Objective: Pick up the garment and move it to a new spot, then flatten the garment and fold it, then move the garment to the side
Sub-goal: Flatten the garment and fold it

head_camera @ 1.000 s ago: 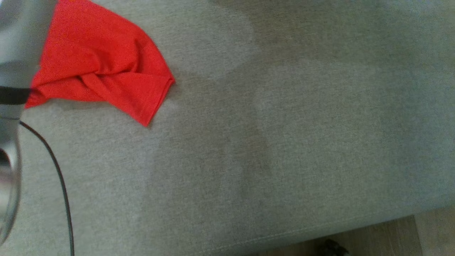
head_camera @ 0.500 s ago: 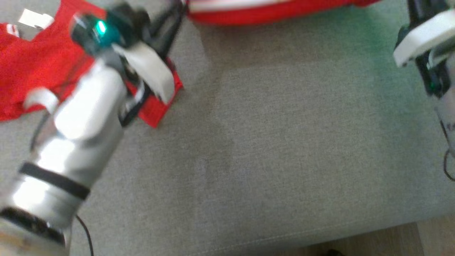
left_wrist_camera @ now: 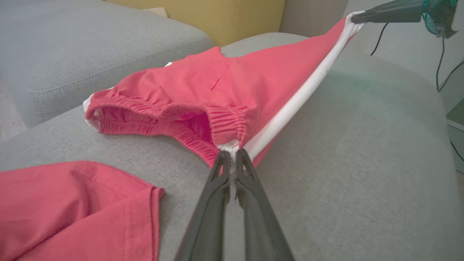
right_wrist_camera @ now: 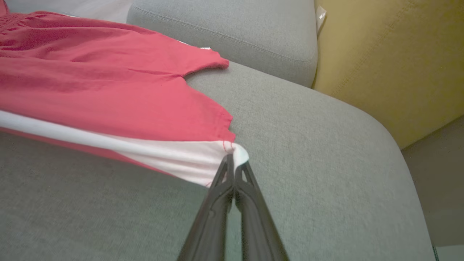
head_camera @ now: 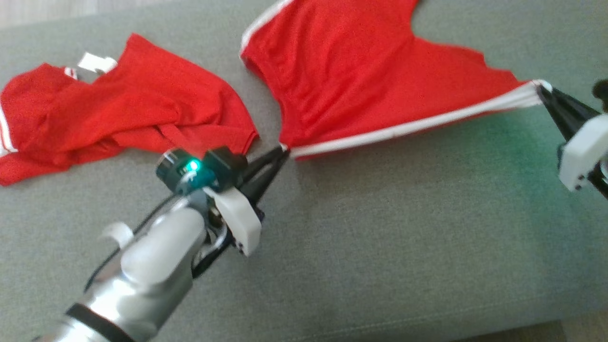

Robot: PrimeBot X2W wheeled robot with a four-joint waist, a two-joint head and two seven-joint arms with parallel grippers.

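Home living room: grey fabric sofa seat [head_camera: 380, 247], stitched back cushion [right_wrist_camera: 224, 32], mustard upholstery [right_wrist_camera: 391, 65] beside

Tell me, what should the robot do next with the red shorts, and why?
Probably lower both grippers together to lay the shorts flat on the cushion. The left gripper pinches the waistband corner and the right gripper pinches the leg end, so the white stripe is stretched straight, lifted off the cushion.

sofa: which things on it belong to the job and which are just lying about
In the job:
- shorts
- left end effector, shut on their waistband corner
- right end effector, shut on their hem corner

Lying about:
- other red garment, crumpled, untouched
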